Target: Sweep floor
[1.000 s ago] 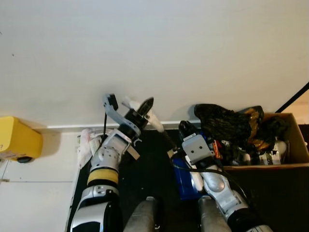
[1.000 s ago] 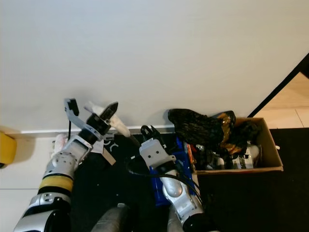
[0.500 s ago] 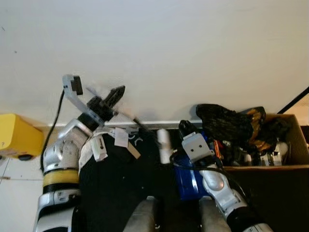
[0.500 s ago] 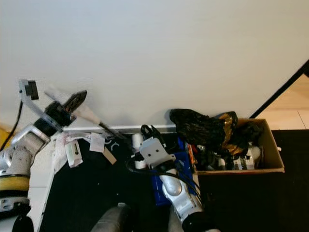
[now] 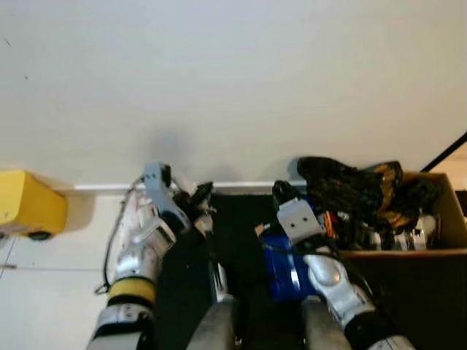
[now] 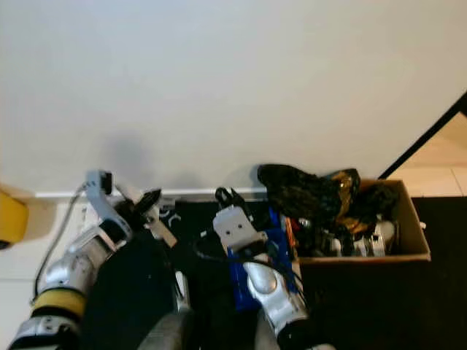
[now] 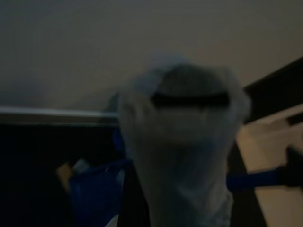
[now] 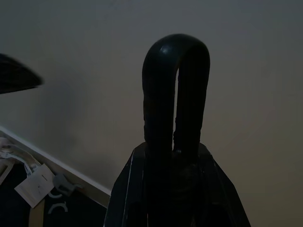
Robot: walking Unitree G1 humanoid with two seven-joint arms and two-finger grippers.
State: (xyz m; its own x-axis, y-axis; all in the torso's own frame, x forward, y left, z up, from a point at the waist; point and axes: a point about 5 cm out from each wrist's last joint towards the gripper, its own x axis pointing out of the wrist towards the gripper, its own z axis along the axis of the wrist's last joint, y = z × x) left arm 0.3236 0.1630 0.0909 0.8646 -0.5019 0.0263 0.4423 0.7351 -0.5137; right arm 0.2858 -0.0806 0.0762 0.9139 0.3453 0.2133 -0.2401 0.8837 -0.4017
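You had the left gripper (image 5: 202, 194) low at the foot of the wall, just short of the white baseboard (image 5: 102, 187) and over the edge of the black mat (image 5: 241, 226), so the left arm was the one placed to work. The only candidate for a broom was a pale shaft (image 5: 218, 280) that ran from just below that gripper back toward the robot's legs, with its long axis roughly square to the wall. The likely next stroke depended on this: the shaft lay behind and under the hand, not out ahead of it. The head views did not show you whether the left fingers were clamped on that shaft or only beside it, so I cannot tell. The left wrist view added a blurred pale rounded form (image 7: 182, 142) with a dark band, right up against the lens (probably the shaft's end, though I would not swear to it). The right gripper (image 5: 282, 192) stood near the baseboard above a blue object (image 5: 281, 266), beside the cardboard box (image 5: 446, 219) with its dark bundle (image 5: 343, 186). The right wrist view settled what the head views could not: its fingers (image 8: 163, 94) were closed on a dark looped handle that stuck out from between them, facing bare wall.
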